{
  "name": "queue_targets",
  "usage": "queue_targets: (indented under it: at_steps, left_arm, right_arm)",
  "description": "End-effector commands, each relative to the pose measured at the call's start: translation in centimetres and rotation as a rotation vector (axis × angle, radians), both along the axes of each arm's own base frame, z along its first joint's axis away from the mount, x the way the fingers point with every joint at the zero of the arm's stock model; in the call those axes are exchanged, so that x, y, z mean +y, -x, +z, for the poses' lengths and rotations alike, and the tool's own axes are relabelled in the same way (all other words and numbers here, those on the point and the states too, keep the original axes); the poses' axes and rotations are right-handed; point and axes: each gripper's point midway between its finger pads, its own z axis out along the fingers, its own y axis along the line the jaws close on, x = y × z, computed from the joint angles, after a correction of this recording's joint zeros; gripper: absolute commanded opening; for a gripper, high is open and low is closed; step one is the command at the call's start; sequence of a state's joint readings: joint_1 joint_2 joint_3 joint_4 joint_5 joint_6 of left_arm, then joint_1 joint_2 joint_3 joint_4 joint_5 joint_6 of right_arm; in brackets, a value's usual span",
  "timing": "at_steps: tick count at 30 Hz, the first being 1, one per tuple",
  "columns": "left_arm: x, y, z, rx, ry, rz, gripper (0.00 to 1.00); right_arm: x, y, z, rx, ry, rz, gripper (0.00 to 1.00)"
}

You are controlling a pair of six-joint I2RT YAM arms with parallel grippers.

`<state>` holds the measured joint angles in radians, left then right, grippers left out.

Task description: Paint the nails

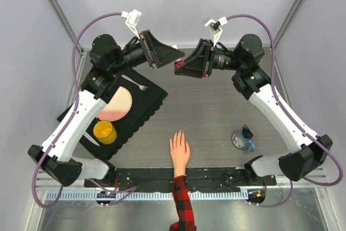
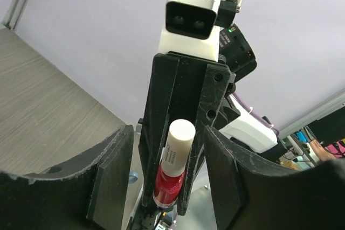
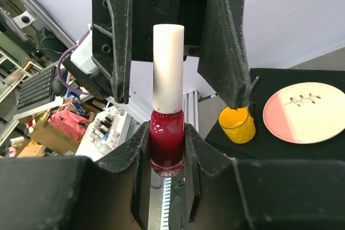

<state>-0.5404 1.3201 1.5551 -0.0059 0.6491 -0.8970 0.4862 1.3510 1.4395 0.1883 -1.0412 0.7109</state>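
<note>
Although the right gripper (image 3: pixel 167 157) has its jaws clamped on the polish bottle (image 3: pixel 167 144), the left gripper (image 2: pixel 168 133) holds its jaws apart, flanking the cap (image 3: pixel 168 63). An off-centre closure could tilt the bottle and spill polish. The nails (image 1: pixel 177 135) lie at 6 o'clock on the table (image 1: pixel 216 106).

Nails (image 1: pixel 178 133) tiny, colour indiscernible, on flat-lying hand (image 1: pixel 179 150).

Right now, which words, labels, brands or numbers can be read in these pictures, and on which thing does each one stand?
No text here can be read for certain.
On the polish bottle: a few lines of small dark print on its white cap, too small to read.
On the boxes and clutter beyond the table: too blurred to read.
On the plate: only a twig drawing, no words.
</note>
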Motion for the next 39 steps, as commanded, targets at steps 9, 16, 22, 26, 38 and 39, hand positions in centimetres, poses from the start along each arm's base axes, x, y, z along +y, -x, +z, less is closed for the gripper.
queue_targets:
  at_steps: [9,16,22,26,38,39]
  left_arm:
    - [0.6,0.2,2.1,-0.067,0.005,0.036,0.0]
    - [0.6,-1.1,0.5,-0.047,-0.09,0.221,0.0]
    - [0.1,-0.6,0.5,-0.049,-0.097,0.206,0.03]
    - [0.8,0.2,0.8,-0.087,-0.103,0.202,0.53]
    - [3.1,0.0,1.6,-0.051,0.022,0.142,0.74]
    - [2.9,0.0,1.7,-0.063,0.046,0.124,0.74]
  right_arm:
    - [-1.4,-4.6,-2.2,-0.045,0.166,-0.415,0.01]
    - [-4.8,-4.5,0.4,-0.357,0.369,-1.2,0.01]
    - [-1.3,-3.7,0.0,-0.427,0.357,-1.057,0.01]
    - [-0.5,-3.4,-0.5,-0.417,0.307,-0.887,0.01]
    - [-0.5,-0.7,0.3,-0.142,0.083,-0.232,0.01]
    - [-0.5,-0.4,0.5,-0.127,0.068,-0.196,0.01]
